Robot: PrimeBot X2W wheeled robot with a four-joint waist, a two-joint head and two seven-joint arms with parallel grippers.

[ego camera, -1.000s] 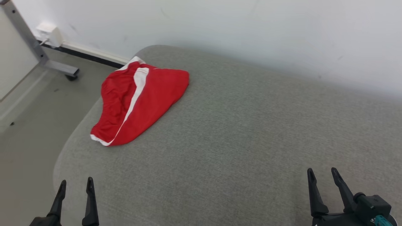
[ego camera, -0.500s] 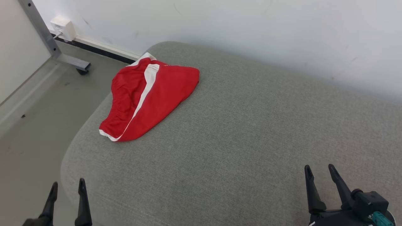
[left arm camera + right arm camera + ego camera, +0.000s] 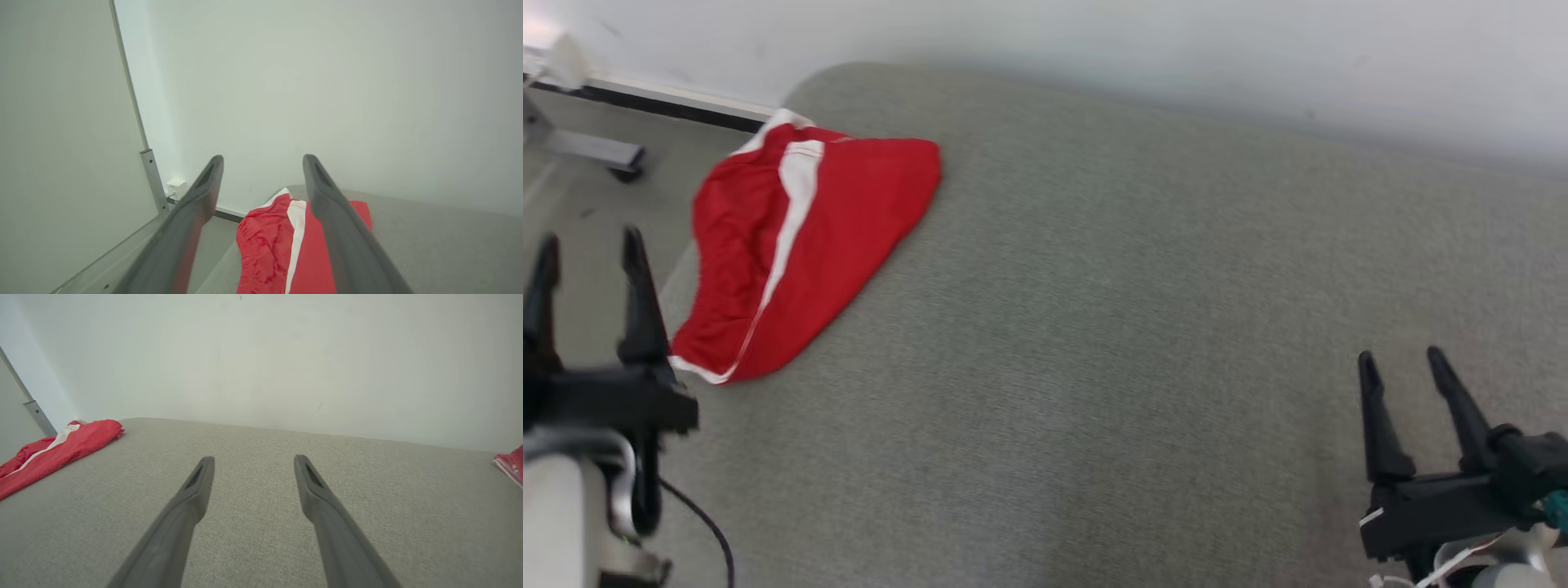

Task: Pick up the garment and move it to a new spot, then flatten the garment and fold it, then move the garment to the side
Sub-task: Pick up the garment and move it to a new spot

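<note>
**Red garment lies untouched as both fingers stand wide**

Head view, slightly blurred: a red garment with a white stripe lies crumpled at the far left corner of the grey fabric-covered worktop. It sits just right of and beyond the left gripper, whose fingers are spread wide and hold nothing. The right gripper, fingers equally wide and empty, hovers over bare fabric, with the garment well apart to its far left.

Left wrist view: the left gripper points toward a white wall. The garment shows low between the parted fingers, running behind the right-hand one. A metal post stands beyond the left-hand finger.

Right wrist view: the right gripper spreads above the worktop. The garment lies far left of the fingers. A second red cloth peeks in far to their right.
</note>
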